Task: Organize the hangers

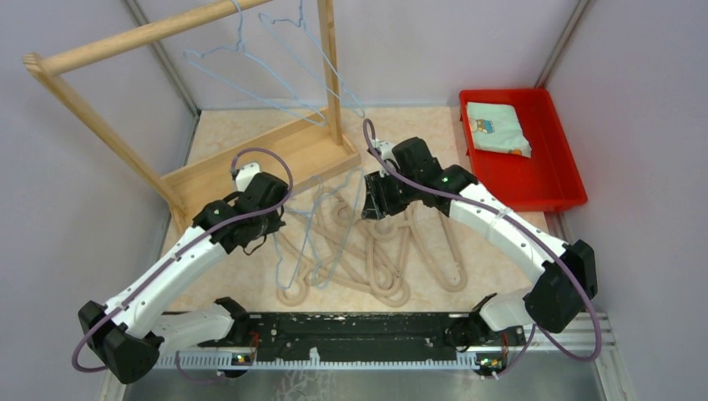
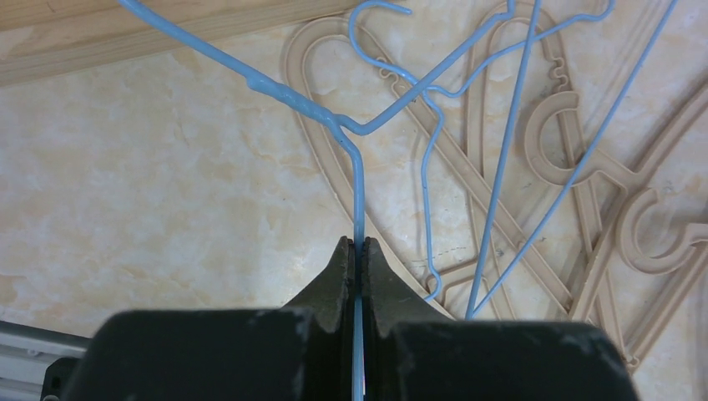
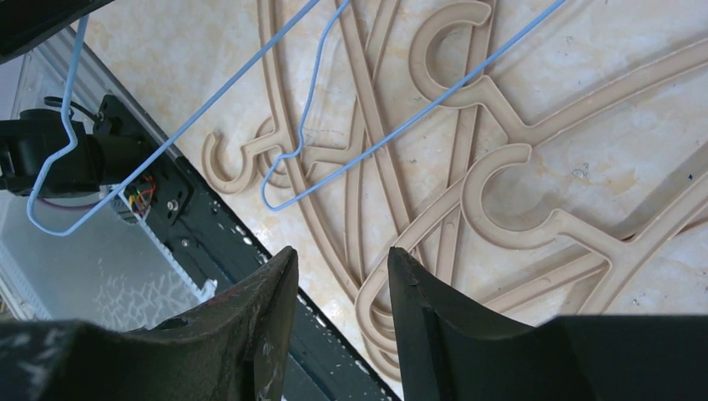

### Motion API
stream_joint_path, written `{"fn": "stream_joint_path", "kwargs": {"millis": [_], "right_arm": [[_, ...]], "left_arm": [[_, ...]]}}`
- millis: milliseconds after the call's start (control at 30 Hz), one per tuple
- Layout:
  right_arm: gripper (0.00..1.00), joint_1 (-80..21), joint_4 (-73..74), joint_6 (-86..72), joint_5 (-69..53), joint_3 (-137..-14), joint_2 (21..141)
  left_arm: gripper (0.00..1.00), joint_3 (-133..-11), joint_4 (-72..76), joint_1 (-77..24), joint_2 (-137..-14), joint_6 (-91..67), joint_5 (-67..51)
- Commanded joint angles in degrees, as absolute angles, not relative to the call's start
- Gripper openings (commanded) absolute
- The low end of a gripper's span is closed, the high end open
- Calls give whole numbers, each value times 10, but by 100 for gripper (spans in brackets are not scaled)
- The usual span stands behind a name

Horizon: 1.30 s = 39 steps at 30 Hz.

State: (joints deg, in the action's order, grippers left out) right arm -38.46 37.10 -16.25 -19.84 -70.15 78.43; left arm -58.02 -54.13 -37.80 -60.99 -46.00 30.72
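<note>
The left gripper (image 2: 360, 244) was clamped shut on the neck of a light-blue wire hanger (image 2: 284, 90), just in front of the wooden rack (image 1: 275, 163) and close to its base board. Two more blue wire hangers (image 1: 240, 42) hung on the rack's rail. The beige hangers (image 3: 576, 232) lay in an overlapping heap on the table in front of the rack and to its right, with a few blue wires lying across them. The right gripper (image 3: 341, 255) hovered over that heap. Its jaws stood moderately apart with nothing clamped between them. Beige loops and part of the robot's dark base showed through the gap below. Well to the right of the rack sat a red tray (image 1: 534, 180) holding a single folded cloth (image 1: 497, 127), pale with a small print.
</note>
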Motion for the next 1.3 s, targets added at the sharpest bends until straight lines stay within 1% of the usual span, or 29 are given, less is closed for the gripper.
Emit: {"fn": "stream_joint_path", "kwargs": {"millis": [0,100,233,400,567,833,900,1067,1267], "right_arm": [[44,-381,370,-163,-209,-735,771],[44,-382,372,-166,-205,-736,766],[43,-382,372,-171,-203,-741,762],[43,-381,378,-172,-204,-757,768],[43,-382,399,-158,-206,-782,777],[43,-382,423,-141,-198,-811,786],[43,-381,426,-140,-198,-814,788],[43,-381,428,-141,-195,-823,787],[43,-382,429,-144,-195,-826,787]], "left_arm": [[0,-612,-533,-381,-577,-439,284],[0,-640,-572,-381,-575,-439,290],[0,-675,-621,-381,-583,-424,331],[0,-726,-642,-380,-594,-380,446],[0,-812,-664,-380,-655,-327,553],[0,-915,-556,-379,-697,-136,667],[0,-925,-519,-379,-701,-79,690],[0,-882,-362,-376,-675,69,738],[0,-839,-150,-370,-654,254,767]]}}
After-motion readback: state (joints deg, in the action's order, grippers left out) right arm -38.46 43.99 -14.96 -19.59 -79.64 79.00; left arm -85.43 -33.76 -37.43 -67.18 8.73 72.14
